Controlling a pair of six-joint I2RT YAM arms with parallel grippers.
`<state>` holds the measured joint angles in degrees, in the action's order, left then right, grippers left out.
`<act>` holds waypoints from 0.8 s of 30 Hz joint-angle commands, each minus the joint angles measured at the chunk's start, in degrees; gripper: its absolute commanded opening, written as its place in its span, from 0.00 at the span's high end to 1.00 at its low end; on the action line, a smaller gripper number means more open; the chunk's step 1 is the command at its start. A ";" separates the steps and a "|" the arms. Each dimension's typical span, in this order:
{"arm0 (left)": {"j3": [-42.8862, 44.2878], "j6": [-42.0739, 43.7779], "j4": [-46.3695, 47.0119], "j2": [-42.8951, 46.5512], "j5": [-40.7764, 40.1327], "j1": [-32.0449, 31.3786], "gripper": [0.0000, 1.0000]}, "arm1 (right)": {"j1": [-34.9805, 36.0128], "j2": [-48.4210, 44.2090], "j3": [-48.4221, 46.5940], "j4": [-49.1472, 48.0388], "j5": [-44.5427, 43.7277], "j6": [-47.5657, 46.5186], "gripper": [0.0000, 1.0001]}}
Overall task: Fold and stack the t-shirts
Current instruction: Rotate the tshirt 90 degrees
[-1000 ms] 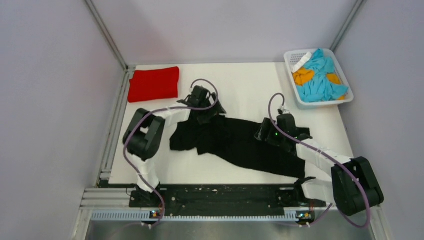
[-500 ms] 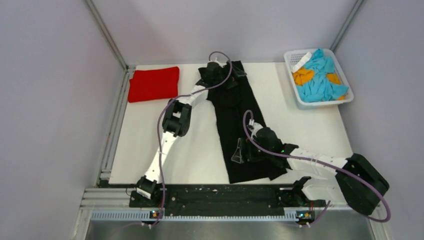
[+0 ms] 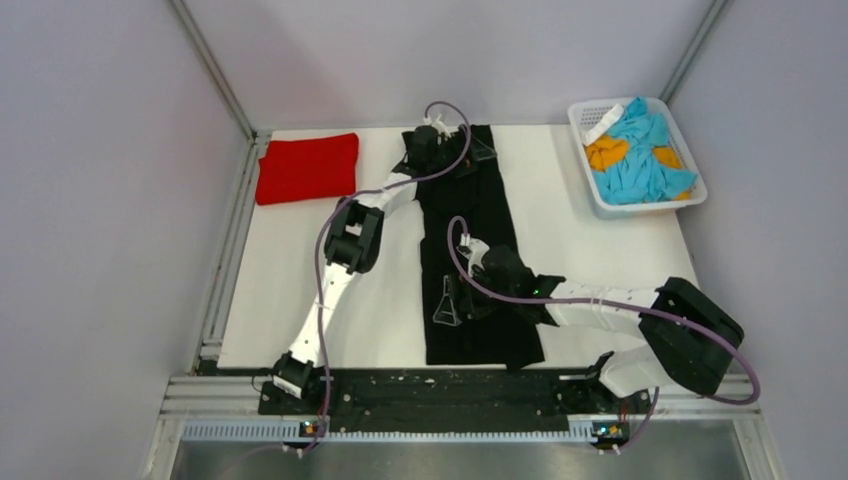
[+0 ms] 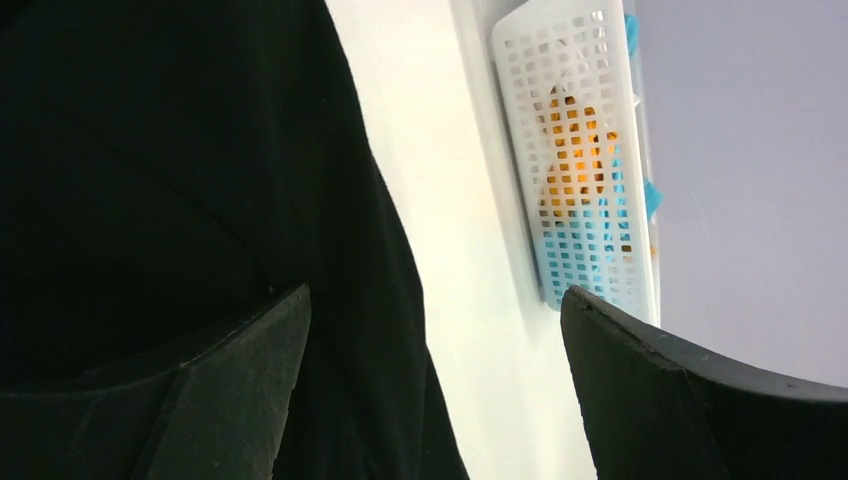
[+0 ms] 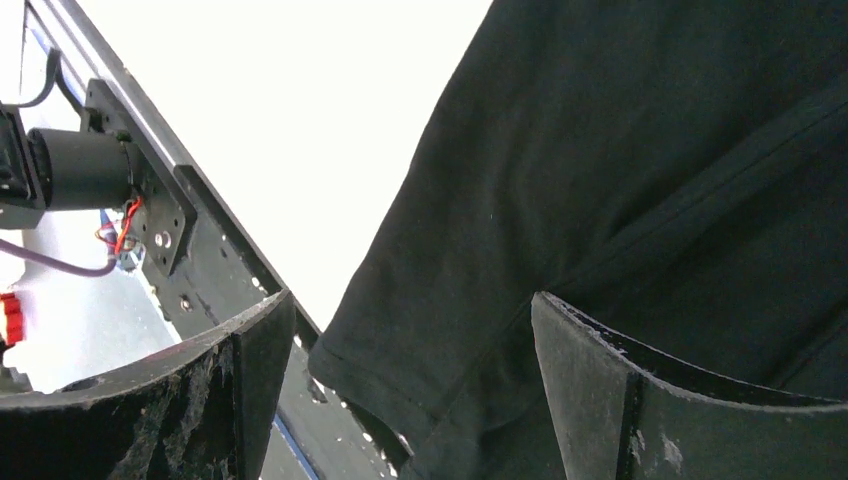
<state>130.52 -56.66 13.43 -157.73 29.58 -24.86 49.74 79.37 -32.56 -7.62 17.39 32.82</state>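
The black t-shirt (image 3: pixel 475 215) lies flat as a long narrow strip from the table's far edge to its near edge. It also shows in the left wrist view (image 4: pixel 150 150) and the right wrist view (image 5: pixel 650 150). My left gripper (image 3: pixel 463 150) is open over the strip's far end (image 4: pixel 432 295), with nothing between its jaws. My right gripper (image 3: pixel 455 303) is open just above the strip's near left part (image 5: pixel 410 296), by a hemmed corner. The red t-shirt (image 3: pixel 307 167) lies folded at the far left.
A white lattice basket (image 3: pixel 590 112) with blue and orange cloths stands at the far right; it also shows in the left wrist view (image 4: pixel 575 150). The black base rail (image 5: pixel 210 240) runs along the table's near edge. Grey walls enclose the table.
The black shirt, first lying crosswise, now lies lengthwise. The left arm stretched to the far edge; the right gripper moved left along the near end. The strip has straightened.
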 commanded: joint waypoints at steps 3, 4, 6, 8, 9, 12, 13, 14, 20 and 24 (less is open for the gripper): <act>4.77 4.60 -0.53 3.44 4.57 0.26 0.01 | 0.69 -7.47 -4.65 4.06 -11.53 -1.75 0.13; 4.60 6.81 -2.78 5.74 4.11 0.25 0.01 | 0.68 -9.48 -4.82 6.49 -14.78 -2.02 0.13; 3.43 10.93 -7.63 10.82 2.72 0.17 0.01 | 0.63 -13.11 -5.40 13.30 -21.97 -1.85 0.13; 0.70 15.91 -12.41 16.79 1.24 -0.27 0.01 | 0.55 -16.05 -5.75 20.35 -26.90 -1.15 0.13; -0.89 18.84 -16.87 20.03 -0.29 -0.60 0.01 | 0.58 -17.34 -5.69 23.55 -28.39 -0.73 0.13; -8.19 27.03 -27.57 30.68 -7.72 -2.08 0.01 | 0.54 -20.66 -4.91 31.85 -30.11 2.02 0.13; -13.60 28.75 -30.20 34.37 -11.28 -2.68 0.01 | 0.55 -21.69 -4.32 33.81 -29.62 2.55 0.13; -16.67 29.83 -30.94 38.80 -14.60 -3.33 0.01 | 0.54 -22.71 -3.58 34.71 -28.83 2.82 0.13; -54.58 26.18 -25.79 66.87 -26.47 -8.13 0.01 | 0.30 -26.88 -0.47 44.12 -29.35 8.27 0.12; -72.64 18.59 -26.54 78.37 -35.52 -14.56 0.01 | 0.01 -29.95 -0.28 50.64 -29.73 12.12 0.13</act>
<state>72.84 -31.94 -10.22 -84.25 6.00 -34.94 49.76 52.86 -32.95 34.57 -10.79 40.03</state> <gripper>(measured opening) 0.990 0.876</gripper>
